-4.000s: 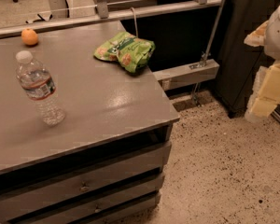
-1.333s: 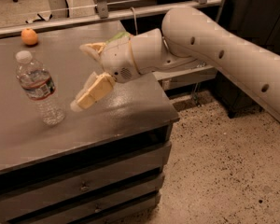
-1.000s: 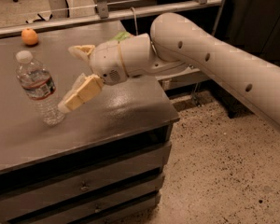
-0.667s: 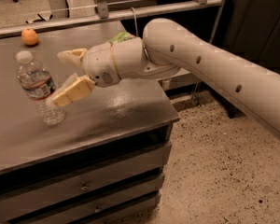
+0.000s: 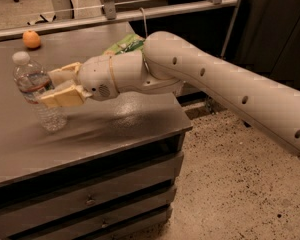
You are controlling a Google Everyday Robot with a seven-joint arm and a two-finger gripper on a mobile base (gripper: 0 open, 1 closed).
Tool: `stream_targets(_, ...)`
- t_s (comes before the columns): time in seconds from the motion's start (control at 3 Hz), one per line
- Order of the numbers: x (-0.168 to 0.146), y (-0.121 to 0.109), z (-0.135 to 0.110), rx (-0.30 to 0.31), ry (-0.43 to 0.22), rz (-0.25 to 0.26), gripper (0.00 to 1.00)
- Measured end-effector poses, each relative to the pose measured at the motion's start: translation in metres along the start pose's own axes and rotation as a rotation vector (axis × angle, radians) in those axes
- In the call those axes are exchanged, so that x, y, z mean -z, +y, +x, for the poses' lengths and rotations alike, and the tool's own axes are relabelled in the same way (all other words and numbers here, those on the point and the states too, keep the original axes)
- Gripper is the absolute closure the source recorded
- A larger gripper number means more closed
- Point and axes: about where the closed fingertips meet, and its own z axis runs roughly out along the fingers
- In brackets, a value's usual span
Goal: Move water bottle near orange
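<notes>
Gripper (image 5: 46,88) nearer, at water bottle (image 5: 31,80)

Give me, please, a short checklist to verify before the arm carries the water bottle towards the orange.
1. Water bottle stands upright on the grey cabinet top: ok.
2. Gripper is at the bottle, at the height of its label: ok.
3. Gripper has a firm hold on the bottle: cannot tell.
4. Orange is in view, at the far left of the top: ok.
5. The surface between bottle and orange is bare; the green snack bag lies off to the side, behind the arm: ok.
6. Bottle is already near the orange: not ok, a clear gap separates them.
</notes>
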Motion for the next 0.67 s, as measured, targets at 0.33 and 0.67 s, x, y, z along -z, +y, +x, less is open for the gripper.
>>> stream_targets(0.33, 0.0012, 0.0053, 0.0055, -0.032, -0.008, 0.001, 0.87)
stream_targets(0.67, 0.0063, 0.0069, 0.0110, -0.057, -0.010, 0.008, 0.86)
